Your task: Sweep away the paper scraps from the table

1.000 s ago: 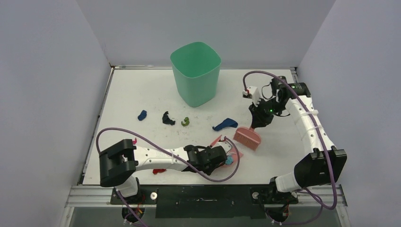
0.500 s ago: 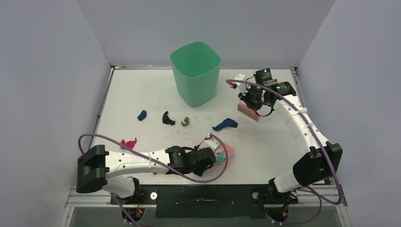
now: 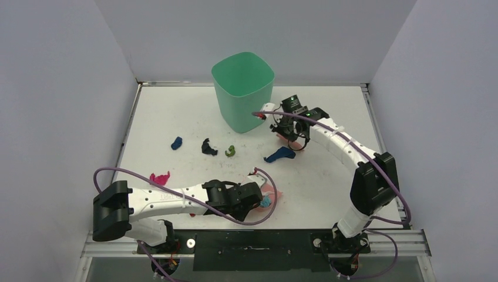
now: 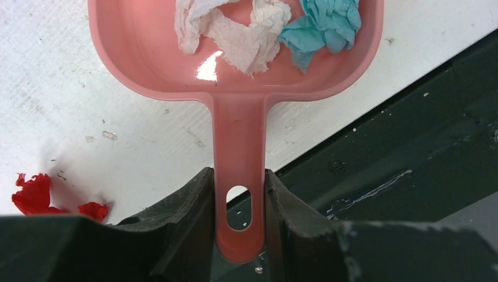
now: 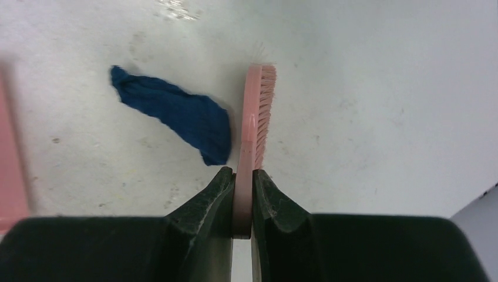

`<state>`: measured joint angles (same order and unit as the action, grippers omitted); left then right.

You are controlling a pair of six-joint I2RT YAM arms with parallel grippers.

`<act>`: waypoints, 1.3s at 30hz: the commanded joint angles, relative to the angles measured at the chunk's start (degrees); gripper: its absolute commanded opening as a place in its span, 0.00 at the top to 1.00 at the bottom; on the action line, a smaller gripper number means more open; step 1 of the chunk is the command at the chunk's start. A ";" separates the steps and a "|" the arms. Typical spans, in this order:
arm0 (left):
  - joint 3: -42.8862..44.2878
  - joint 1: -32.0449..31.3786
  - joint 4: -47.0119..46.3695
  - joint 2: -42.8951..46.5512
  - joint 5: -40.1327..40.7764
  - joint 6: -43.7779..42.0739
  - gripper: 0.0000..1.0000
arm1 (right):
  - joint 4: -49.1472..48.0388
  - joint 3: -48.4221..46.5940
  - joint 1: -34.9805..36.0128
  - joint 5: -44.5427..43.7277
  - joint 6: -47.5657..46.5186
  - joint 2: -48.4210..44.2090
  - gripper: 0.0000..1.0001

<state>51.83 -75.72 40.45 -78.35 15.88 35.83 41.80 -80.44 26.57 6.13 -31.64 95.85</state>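
The white counter point(image 3: 176, 111) carries everything. Two arms work over it.

The left arm point(image 3: 164, 200) lies low along the front edge and reaches to the right. The left hand point(image 4: 238, 176) sits near the front middle, clenched on the handle of one pink dustpan point(image 4: 238, 129). The pan lies flat on the counter, its handle end over the dark front rail.

The right arm point(image 3: 346, 150) rises from its base, bends at the elbow and stretches back and to the left. The right hand point(image 5: 244, 173) points down just right of the foot of one green bin point(image 3: 243, 91), which stands upright at the back middle. This hand grips one pink brush point(image 5: 258, 100) on edge between its fingers.

Five paper scraps point(image 3: 208, 147) lie loose in the middle band of the counter:
- a long blue scrap point(image 5: 176, 111), just beside the back of the brush; whether they touch I cannot tell
- a black scrap point(image 3: 208, 147)
- a magenta scrap point(image 3: 159, 177), beside the left arm
- a small dark blue scrap point(image 3: 177, 142), left of the black one
- a green scrap point(image 3: 230, 151)

A red scrap point(image 4: 32, 194) lies near the front edge beside the left hand. In the pan sit one light blue scrap point(image 4: 326, 23) and white paper point(image 4: 235, 29); whether that is one piece or two I cannot tell.
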 commanded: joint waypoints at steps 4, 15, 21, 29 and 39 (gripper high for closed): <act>0.22 3.25 -3.22 -0.79 -2.83 -1.54 1.00 | 5.81 3.61 9.33 8.20 2.75 -5.66 0.95; -0.60 4.35 -7.33 -4.23 -1.69 -2.88 1.00 | 19.70 2.44 10.14 26.04 0.81 -12.63 0.95; -3.20 4.12 -11.41 -3.36 -0.33 -4.49 1.00 | 22.36 0.39 9.60 25.89 0.70 -17.08 0.95; -8.32 2.36 -24.01 -1.64 1.45 -8.14 1.00 | 25.50 -1.87 5.17 23.01 -2.49 -19.20 0.95; -11.22 2.20 -30.42 -0.34 3.12 -10.86 1.00 | 35.65 -10.79 -14.29 33.56 -14.03 -19.86 0.95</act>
<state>41.71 -73.19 16.47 -81.38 17.32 26.68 72.40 -87.24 18.13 32.93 -39.31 78.15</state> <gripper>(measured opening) 0.289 0.133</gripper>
